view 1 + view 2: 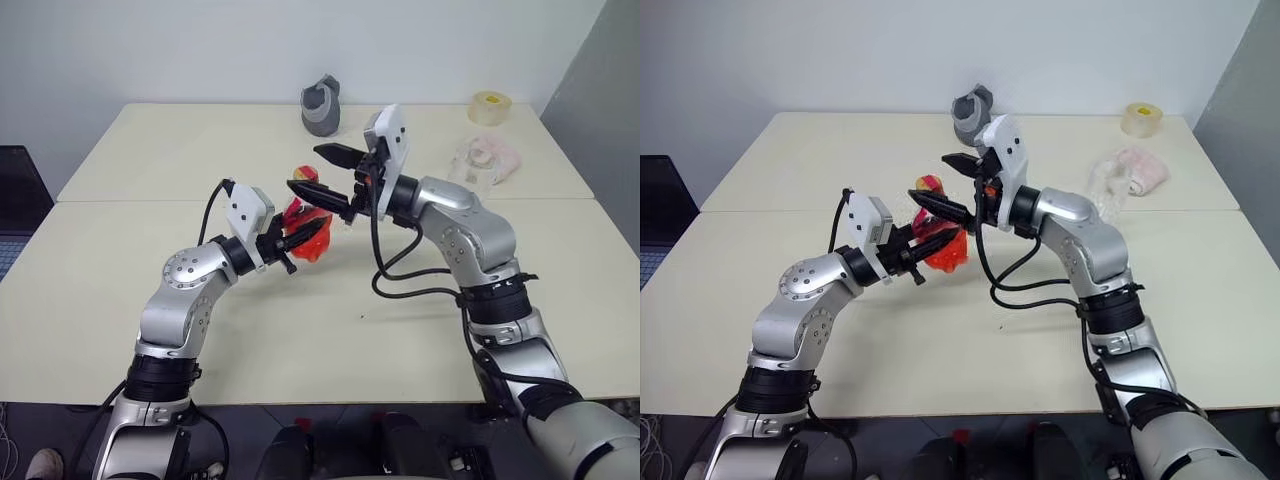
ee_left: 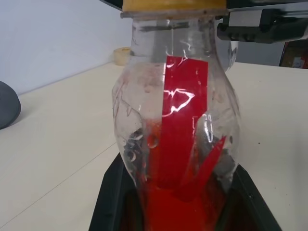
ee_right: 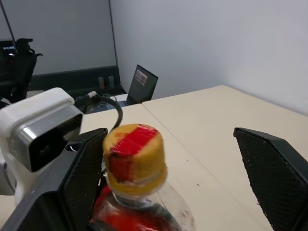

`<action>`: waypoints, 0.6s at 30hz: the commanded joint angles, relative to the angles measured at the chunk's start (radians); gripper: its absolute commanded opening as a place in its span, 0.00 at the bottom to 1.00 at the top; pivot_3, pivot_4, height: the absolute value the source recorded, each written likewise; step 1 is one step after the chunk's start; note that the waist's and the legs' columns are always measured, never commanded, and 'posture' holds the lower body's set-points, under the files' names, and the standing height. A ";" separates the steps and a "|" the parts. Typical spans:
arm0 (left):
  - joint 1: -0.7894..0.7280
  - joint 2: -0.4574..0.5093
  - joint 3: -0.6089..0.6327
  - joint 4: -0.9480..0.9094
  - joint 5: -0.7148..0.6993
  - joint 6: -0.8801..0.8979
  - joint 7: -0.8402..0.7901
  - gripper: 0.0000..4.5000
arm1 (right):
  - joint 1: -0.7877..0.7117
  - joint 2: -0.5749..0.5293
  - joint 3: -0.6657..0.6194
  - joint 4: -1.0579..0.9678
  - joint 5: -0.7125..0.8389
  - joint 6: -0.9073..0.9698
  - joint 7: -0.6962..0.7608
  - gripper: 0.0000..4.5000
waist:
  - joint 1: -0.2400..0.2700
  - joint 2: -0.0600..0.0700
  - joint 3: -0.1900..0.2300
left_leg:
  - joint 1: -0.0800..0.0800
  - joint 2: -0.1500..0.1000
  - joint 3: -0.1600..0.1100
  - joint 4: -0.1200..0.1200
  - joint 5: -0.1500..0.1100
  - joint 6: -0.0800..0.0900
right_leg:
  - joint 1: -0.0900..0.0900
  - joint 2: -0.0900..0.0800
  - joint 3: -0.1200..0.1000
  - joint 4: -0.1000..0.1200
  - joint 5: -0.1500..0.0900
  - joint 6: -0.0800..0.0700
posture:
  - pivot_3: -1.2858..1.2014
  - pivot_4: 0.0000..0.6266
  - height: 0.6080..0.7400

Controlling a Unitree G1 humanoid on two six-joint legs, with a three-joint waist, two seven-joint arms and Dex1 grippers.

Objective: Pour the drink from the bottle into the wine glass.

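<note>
My left gripper (image 1: 305, 243) is shut on the lower body of the bottle (image 1: 303, 222) and holds it upright above the table's middle. The bottle (image 2: 178, 110) is clear plastic with a red label. The red drink (image 2: 175, 204) lies in its lower part, between the black fingers (image 2: 109, 202). My right gripper (image 1: 306, 168) reaches in from the right and stands open, one finger on each side of the yellow cap (image 3: 134, 159), with a wide gap on one side. The wine glass (image 1: 470, 165) stands at the back right of the table.
A grey cup-like object (image 1: 321, 105) sits at the back centre of the table (image 1: 150, 160). A tape roll (image 1: 490, 107) is at the back right corner, and a pinkish thing (image 1: 500, 155) lies beside the glass. A dark laptop (image 1: 20, 200) is off the left edge.
</note>
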 commanded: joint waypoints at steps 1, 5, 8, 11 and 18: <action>-0.016 -0.004 0.014 -0.045 -0.013 -0.019 0.002 0.22 | -0.008 -0.017 -0.028 -0.030 -0.002 -0.014 -0.007 0.99 | 0.000 0.000 0.000 | 0.000 0.000 0.000 0.000 0.000 0.000 | 0.000 0.000 0.000 0.000 0.000 0.000 | 0.52 0.24 1.00; -0.021 -0.006 0.014 -0.041 -0.014 -0.018 0.000 0.22 | 0.015 -0.052 -0.042 -0.057 0.007 0.002 -0.004 0.99 | 0.000 0.000 0.000 | 0.000 0.000 0.000 0.000 0.000 0.000 | 0.000 0.000 0.000 0.000 0.000 0.000 | 0.52 0.24 1.00; -0.023 -0.004 0.015 -0.038 -0.014 -0.017 -0.004 0.22 | 0.046 -0.094 -0.054 -0.099 0.026 0.024 0.011 0.99 | 0.000 0.000 0.000 | 0.000 0.000 0.000 0.000 0.000 0.000 | 0.000 0.000 0.000 0.000 0.000 0.000 | 0.52 0.24 1.00; -0.026 -0.001 0.018 -0.033 -0.014 -0.018 -0.008 0.22 | 0.071 -0.124 -0.057 -0.137 0.048 0.043 0.029 0.99 | 0.001 0.000 0.000 | 0.000 0.000 0.000 0.000 0.000 0.000 | 0.000 0.000 0.000 0.000 0.000 0.000 | 0.52 0.24 1.00; -0.034 -0.002 0.015 -0.025 -0.013 -0.019 -0.012 0.22 | 0.105 -0.159 -0.064 -0.187 0.089 0.076 0.056 0.99 | -0.001 0.000 0.000 | 0.000 0.000 0.000 0.000 0.000 0.001 | 0.000 0.000 0.000 0.000 0.000 0.000 | 0.52 0.24 1.00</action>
